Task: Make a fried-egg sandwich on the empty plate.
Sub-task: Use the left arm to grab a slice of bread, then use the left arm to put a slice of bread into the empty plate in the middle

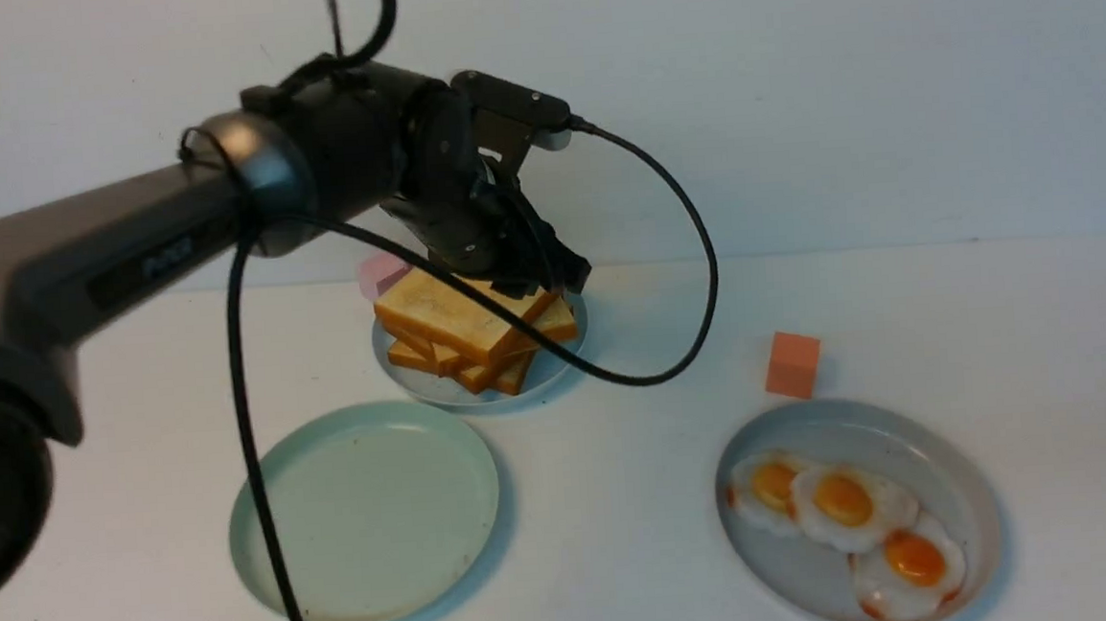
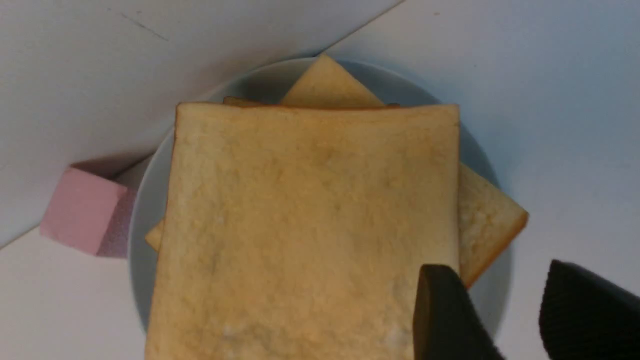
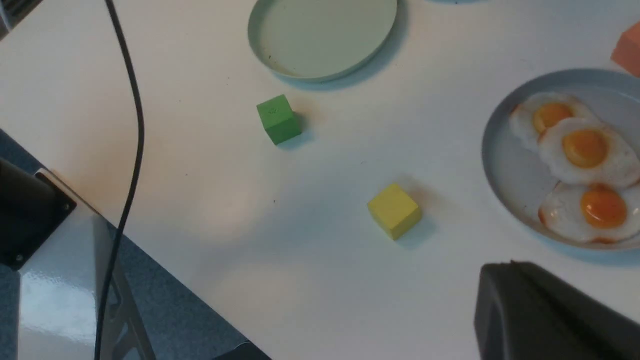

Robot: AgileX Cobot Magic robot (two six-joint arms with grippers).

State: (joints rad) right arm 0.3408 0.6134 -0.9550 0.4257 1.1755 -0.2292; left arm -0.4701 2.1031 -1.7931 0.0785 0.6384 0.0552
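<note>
**Left claw open over toast stack, mint plate bare**

Left arm (image 1: 127, 250) reaches to the far-middle of the table (image 1: 622, 498), over the toast stack (image 1: 468, 335). Left gripper (image 2: 495, 272): jaws apart, clear gap, nothing between them. In the left wrist view one finger (image 2: 440, 310) overlaps a corner of the top slice (image 2: 310, 225); the other sits outside that slice's edge. Touching or just above: can't tell.

Stack = several square slices on the small blue-grey plate (image 1: 418, 376), toward the far edge, about midway along it. Top slice is turned askew to the ones under it, so corners of lower slices poke out. Pink cube (image 1: 380, 271) is just beside that plate on its far-left side.

Mint-green plate (image 1: 364, 514): toward the near edge, left of centre, nearer than the toast plate and apart from it. Its face is bare. Sandwich not assembled: all toast on the stack, all eggs on their own plate.

Grey-blue plate (image 1: 972, 491) sits toward the near-right corner, with three fried eggs (image 1: 843, 499) in an overlapping row. Orange cube (image 1: 793, 365) is just beyond its far rim, not touching.

Right gripper (image 3: 545, 305): only a dark piece of it shows in the right wrist view, above the table's near side, close to the egg plate. Jaws closed. Green cube (image 3: 278, 119) and yellow cube (image 3: 394, 210) sit toward the near edge, apart from each other, the green one closer to the mint plate.
</note>
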